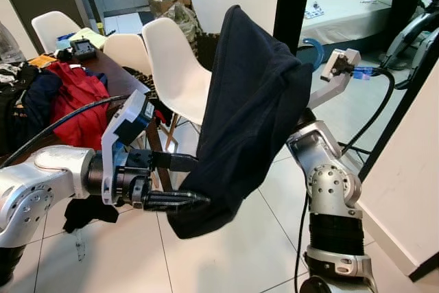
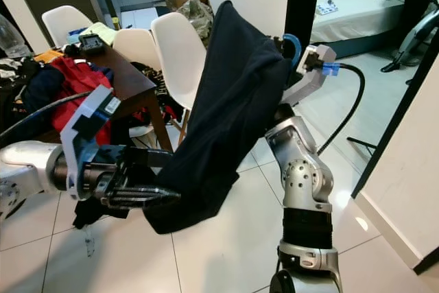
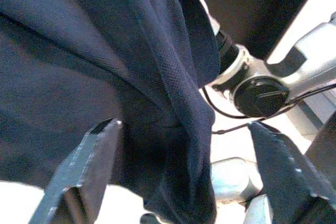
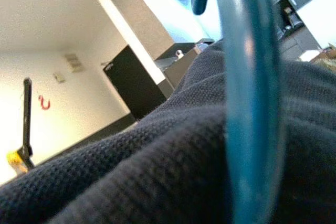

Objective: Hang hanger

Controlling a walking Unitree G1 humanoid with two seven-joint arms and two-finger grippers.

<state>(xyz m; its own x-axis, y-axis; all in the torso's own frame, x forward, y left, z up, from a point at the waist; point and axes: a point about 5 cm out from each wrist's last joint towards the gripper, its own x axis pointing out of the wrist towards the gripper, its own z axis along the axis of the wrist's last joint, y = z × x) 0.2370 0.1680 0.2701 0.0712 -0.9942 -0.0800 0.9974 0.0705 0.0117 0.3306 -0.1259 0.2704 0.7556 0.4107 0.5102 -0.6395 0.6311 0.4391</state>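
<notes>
A dark navy garment (image 1: 250,111) drapes over a blue hanger, whose hook (image 1: 317,49) sticks out at the garment's upper right. My raised right gripper (image 1: 335,68) holds the hanger up from behind, with its fingers buried under the cloth. In the right wrist view the blue hook (image 4: 252,103) rises out of the navy cloth (image 4: 157,171). My left gripper (image 1: 195,182) is open at the garment's lower hem, fingertips reaching into the fabric. The left wrist view has a fold of cloth (image 3: 173,103) hanging between the two spread fingers (image 3: 89,166).
Two white chairs (image 1: 171,60) stand just behind the garment, beside a wooden table (image 1: 110,66) piled with red and dark clothes (image 1: 75,97). A black door frame (image 1: 291,5) opens onto a room with a bed (image 1: 343,8). A white wall (image 1: 411,169) is close on the right.
</notes>
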